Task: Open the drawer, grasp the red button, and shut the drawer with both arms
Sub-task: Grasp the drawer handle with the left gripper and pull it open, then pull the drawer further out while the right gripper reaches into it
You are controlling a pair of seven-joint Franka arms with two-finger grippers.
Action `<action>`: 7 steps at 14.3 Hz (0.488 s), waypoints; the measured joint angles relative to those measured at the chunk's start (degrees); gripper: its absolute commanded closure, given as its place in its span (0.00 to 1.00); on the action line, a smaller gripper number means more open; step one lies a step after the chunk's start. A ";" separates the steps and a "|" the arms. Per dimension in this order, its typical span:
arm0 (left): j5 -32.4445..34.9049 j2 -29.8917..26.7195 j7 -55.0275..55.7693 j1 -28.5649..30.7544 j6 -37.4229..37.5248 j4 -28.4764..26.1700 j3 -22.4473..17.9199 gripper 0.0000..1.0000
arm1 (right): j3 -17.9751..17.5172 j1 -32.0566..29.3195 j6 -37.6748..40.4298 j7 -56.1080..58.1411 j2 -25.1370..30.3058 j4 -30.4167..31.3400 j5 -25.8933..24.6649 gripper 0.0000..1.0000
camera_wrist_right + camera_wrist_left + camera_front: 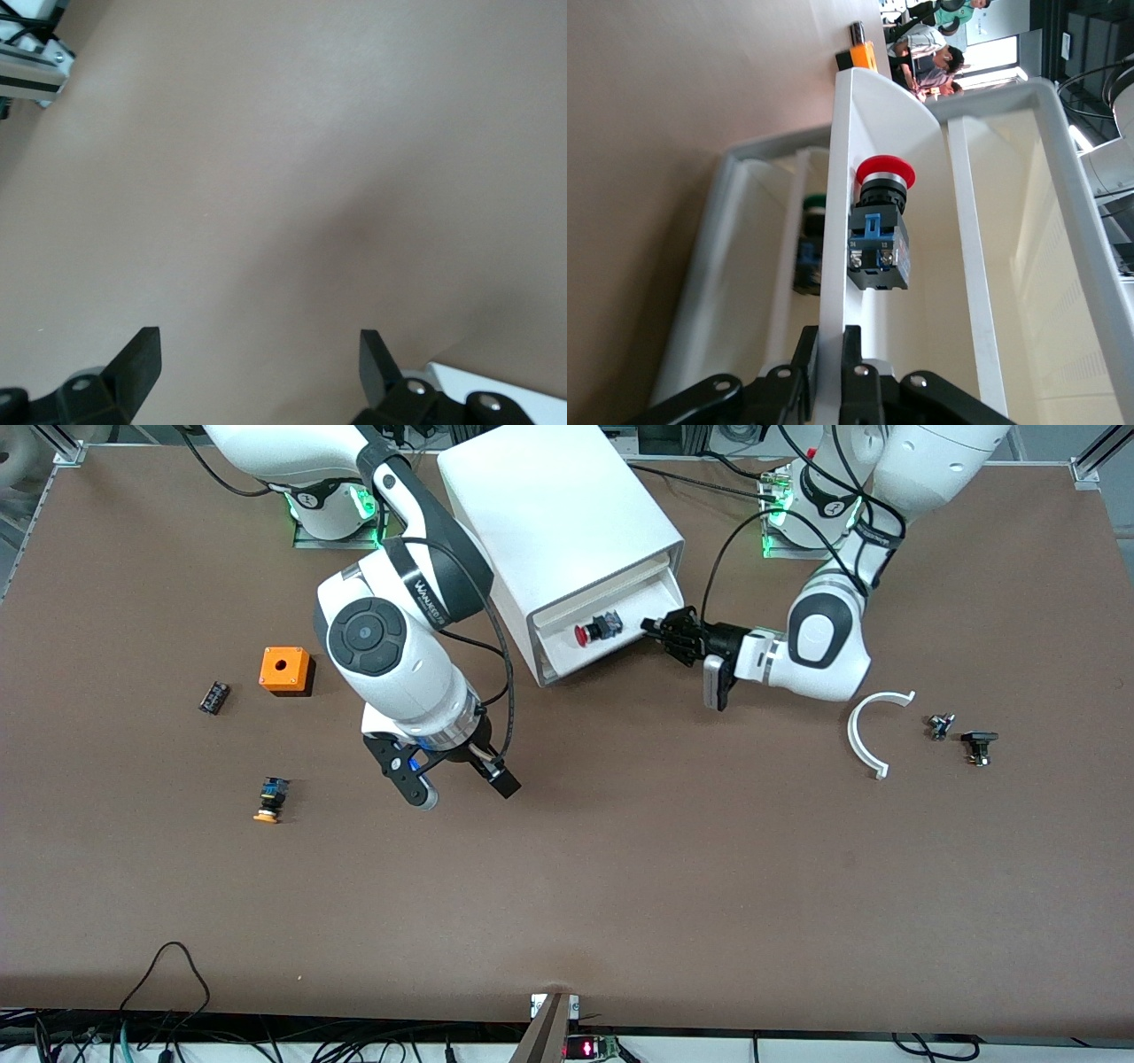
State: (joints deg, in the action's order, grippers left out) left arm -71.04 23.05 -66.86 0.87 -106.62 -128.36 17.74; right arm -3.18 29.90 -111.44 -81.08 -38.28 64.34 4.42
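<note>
The white cabinet [549,514] stands between the two arm bases. Its middle drawer [633,607] is pulled out toward the left arm's end. The red-capped button [589,632] lies on its side in the drawer, and it shows close in the left wrist view [881,226]. My left gripper [651,626] is shut on the drawer's floor, one finger on each side of it [830,341]. My right gripper [461,784] is open and empty over bare table, nearer the front camera than the cabinet; its view shows only brown tabletop between the fingers [260,345].
An orange cube with a hole [284,670], a small black part [213,696] and an orange-capped button [270,799] lie toward the right arm's end. A white curved piece [873,731] and two small dark parts [941,726] [979,746] lie toward the left arm's end. A green-capped part [811,248] shows in the drawer next to the open one.
</note>
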 measured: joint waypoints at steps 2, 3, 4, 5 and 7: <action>3.31 1.73 1.20 1.98 0.06 3.50 -0.01 1.00 | -0.02 1.19 -2.32 -3.09 -0.06 -0.05 0.23 0.01; 5.05 2.49 2.25 2.72 0.08 5.36 -0.03 1.00 | -0.03 1.93 -3.43 -4.81 -0.09 -0.06 0.29 0.01; 6.70 3.06 3.67 3.33 0.13 7.12 -0.02 1.00 | -0.03 2.78 -4.48 -6.72 -0.11 -0.07 0.31 0.01; 7.96 3.47 5.26 3.86 0.14 8.73 -0.05 1.00 | -0.04 3.65 -5.46 -8.64 -0.12 -0.07 0.31 0.01; 9.85 4.33 6.90 4.51 0.12 11.18 -0.35 1.00 | -0.06 5.43 -7.37 -12.41 -0.14 -0.08 0.31 0.01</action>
State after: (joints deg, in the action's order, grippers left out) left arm -61.19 27.38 -59.97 5.38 -106.50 -117.18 17.40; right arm -3.24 35.33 -118.81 -93.49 -38.41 64.26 4.74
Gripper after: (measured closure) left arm 0.859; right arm 0.004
